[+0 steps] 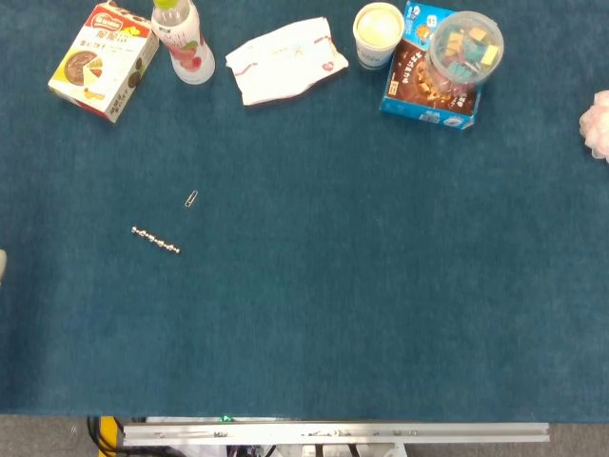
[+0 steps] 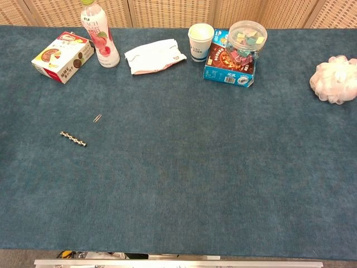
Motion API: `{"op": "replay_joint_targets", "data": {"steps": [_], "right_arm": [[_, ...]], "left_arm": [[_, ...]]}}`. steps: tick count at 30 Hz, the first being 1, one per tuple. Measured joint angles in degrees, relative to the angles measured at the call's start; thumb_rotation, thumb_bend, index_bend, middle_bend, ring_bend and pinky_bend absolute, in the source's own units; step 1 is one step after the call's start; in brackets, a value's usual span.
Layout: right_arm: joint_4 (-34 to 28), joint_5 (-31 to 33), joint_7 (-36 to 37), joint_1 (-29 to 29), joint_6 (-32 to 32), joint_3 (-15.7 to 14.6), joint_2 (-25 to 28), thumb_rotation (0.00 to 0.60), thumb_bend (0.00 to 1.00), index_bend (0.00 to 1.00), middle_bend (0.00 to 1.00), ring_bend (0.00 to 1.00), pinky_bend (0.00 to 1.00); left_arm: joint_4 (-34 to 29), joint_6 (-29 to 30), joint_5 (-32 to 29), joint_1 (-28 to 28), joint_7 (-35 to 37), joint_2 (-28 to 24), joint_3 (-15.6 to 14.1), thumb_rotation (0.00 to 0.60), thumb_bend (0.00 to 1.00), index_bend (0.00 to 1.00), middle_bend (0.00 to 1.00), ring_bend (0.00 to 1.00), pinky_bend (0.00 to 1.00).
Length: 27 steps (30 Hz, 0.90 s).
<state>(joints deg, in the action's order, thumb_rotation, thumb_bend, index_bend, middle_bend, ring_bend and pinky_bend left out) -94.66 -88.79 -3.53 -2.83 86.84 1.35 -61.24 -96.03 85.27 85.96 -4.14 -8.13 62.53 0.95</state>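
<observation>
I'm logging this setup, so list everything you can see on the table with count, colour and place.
snack box: one, yellow and white, far left corner
drink bottle: one, clear with pink label and green cap, right of the snack box
tissue pack: one, white with pink print, far middle
paper cup: one, white, left of the blue box
blue box: one, far, right of middle
clip jar: one, clear, coloured clips inside, standing on the blue box
bath pouf: one, pale pink, right edge
paper clip: one, silver, left of middle
bead chain: one, silver, near the paper clip
table cloth: one, dark blue
hands: neither in view
</observation>
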Motion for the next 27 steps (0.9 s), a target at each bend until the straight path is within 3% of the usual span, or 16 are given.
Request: {"op": "replay_joint_targets", "data": {"steps": [24,27], "right_arm": [[-1.5,-2.5,2.7,-0.1,2.3,1.3,3.4,0.600,0.32,0.30,0.37,0.30,0.41],[-1.9,-2.6,2.5,-0.6,1.7,1.6,3.9,0.600,0.32,0.30,0.37,0.30,0.41]], "left_arm": [[-1.8,-3.1,2.7,-1.8,2.1,-3.6,-1.1,0.600,0.32,0.10,0.12,0.10,0.00],[-1.9,-4.3,3.0,-2.4,2.2,-4.1,-1.4,0.600,0.32,0.10,0.13,0.13,0.04]]}}
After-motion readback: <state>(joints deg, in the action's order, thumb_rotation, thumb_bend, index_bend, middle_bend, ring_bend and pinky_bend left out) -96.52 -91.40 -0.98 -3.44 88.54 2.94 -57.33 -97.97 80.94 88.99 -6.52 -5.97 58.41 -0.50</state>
